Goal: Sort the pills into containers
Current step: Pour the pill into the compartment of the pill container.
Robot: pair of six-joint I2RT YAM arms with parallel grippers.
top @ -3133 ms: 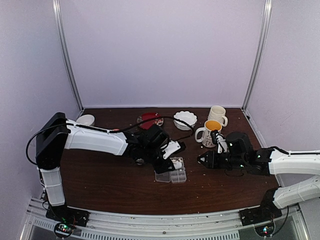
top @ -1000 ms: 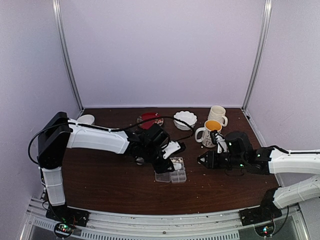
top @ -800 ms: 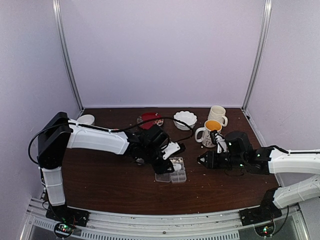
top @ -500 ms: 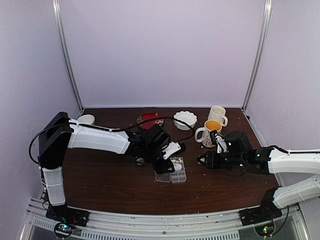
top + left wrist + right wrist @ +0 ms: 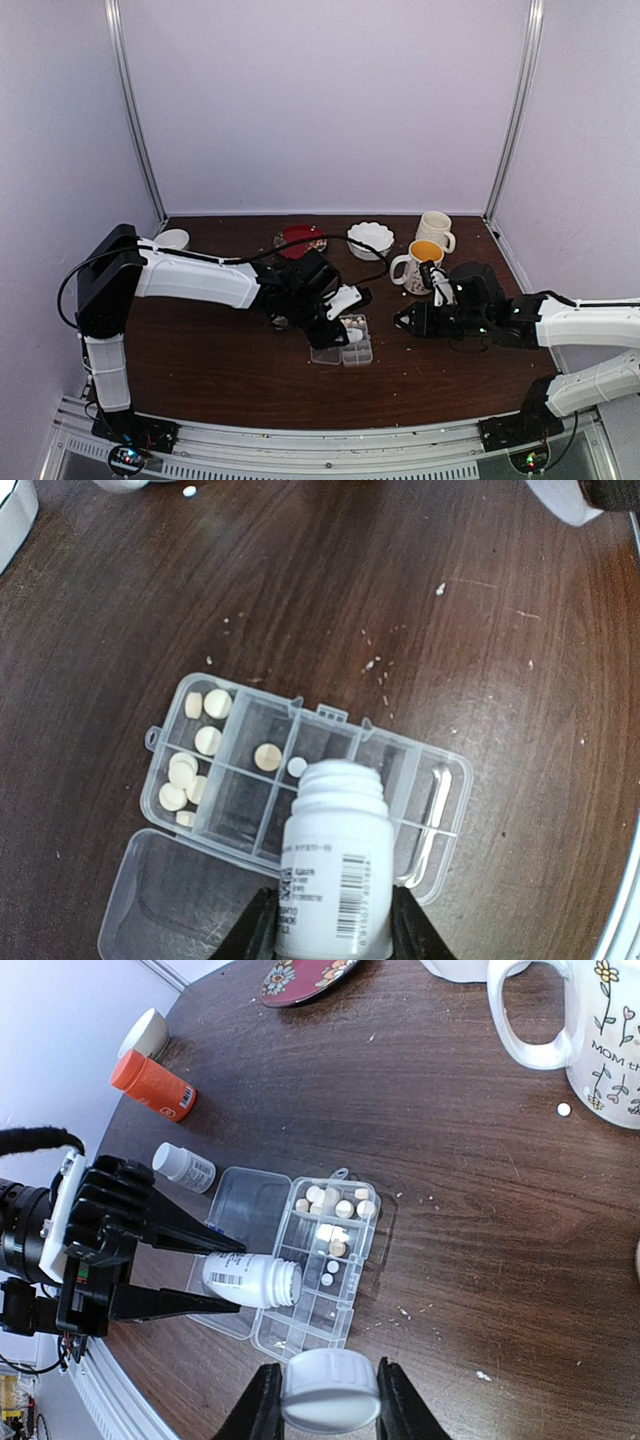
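Note:
The clear pill box (image 5: 440, 800) lies open on the dark table, its lid (image 5: 170, 905) folded out flat. Cream and white pills (image 5: 200, 740) sit in the cells at one end (image 5: 335, 1205). My left gripper (image 5: 333, 925) is shut on an uncapped white bottle (image 5: 335, 870), which lies tipped with its mouth over the box's middle cells (image 5: 250, 1280). My right gripper (image 5: 330, 1400) is shut on the bottle's white cap (image 5: 330, 1390), just right of the box (image 5: 358, 352). In the top view the left gripper (image 5: 330, 325) is over the box and the right gripper (image 5: 405, 320) beside it.
An orange bottle (image 5: 152, 1085) and a small capped white bottle (image 5: 185, 1165) lie left of the box. Behind it are a red plate (image 5: 298, 240), a white bowl (image 5: 370, 240) and two mugs (image 5: 425, 262). A loose pill (image 5: 563, 1109) lies by the flowered mug (image 5: 590, 1030).

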